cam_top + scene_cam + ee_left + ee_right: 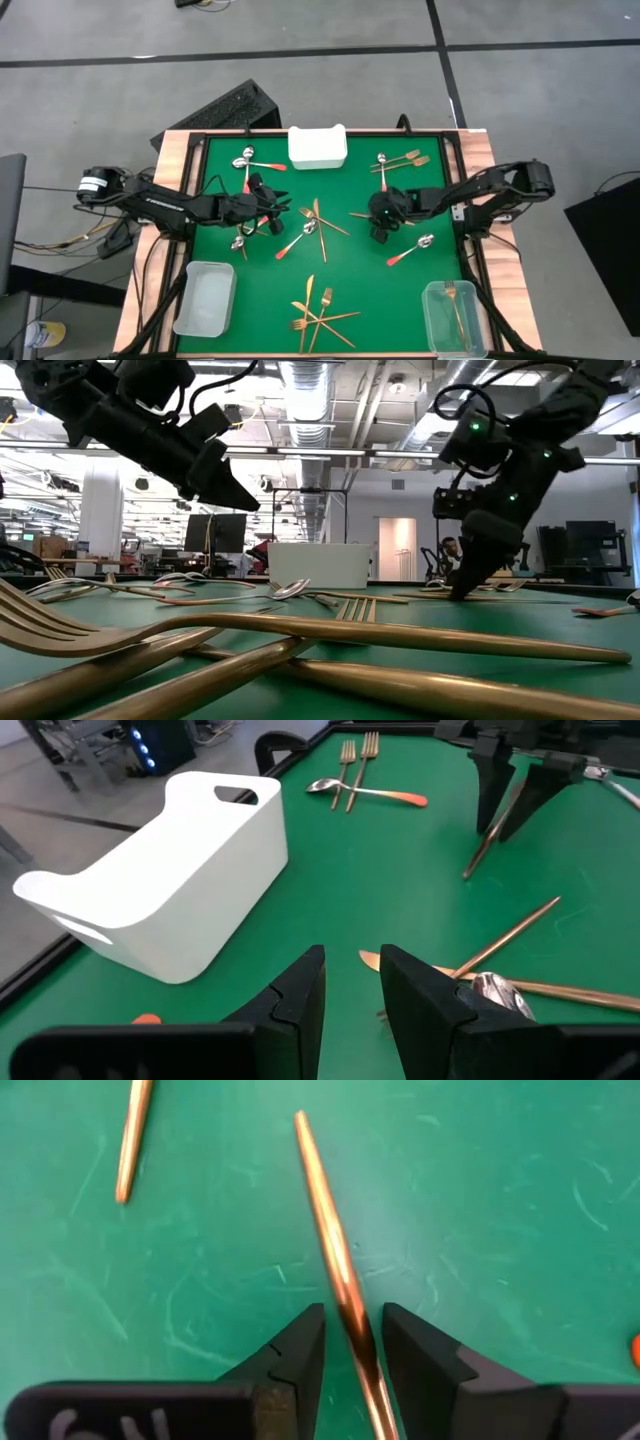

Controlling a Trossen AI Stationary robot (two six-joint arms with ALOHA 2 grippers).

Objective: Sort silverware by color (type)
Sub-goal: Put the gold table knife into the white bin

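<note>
Green felt covers the bench [260,300], which stands on a grey floor with dark tape lines. At the bench's far edge sits a white rectangular plastic tray [318,147]; at the near edge are an empty clear plastic bin [205,297] on the left and a second clear plastic bin [452,318] on the right, which holds one gold fork [455,305].

Slim utensils lie scattered over the felt: red-handled, silver-bowled spoons [297,241] around the middle and far left, and a crossed heap of gold forks and knives [318,315] near the front edge.

The right gripper [381,224] is down on the felt right of centre, its fingers [290,1355] narrowly parted around a thin copper-coloured utensil handle [335,1270] that runs between them; whether they press on it I cannot tell.

The left gripper [268,202] is left of centre, raised off the felt, its fingers [300,995] slightly apart and holding nothing.
</note>
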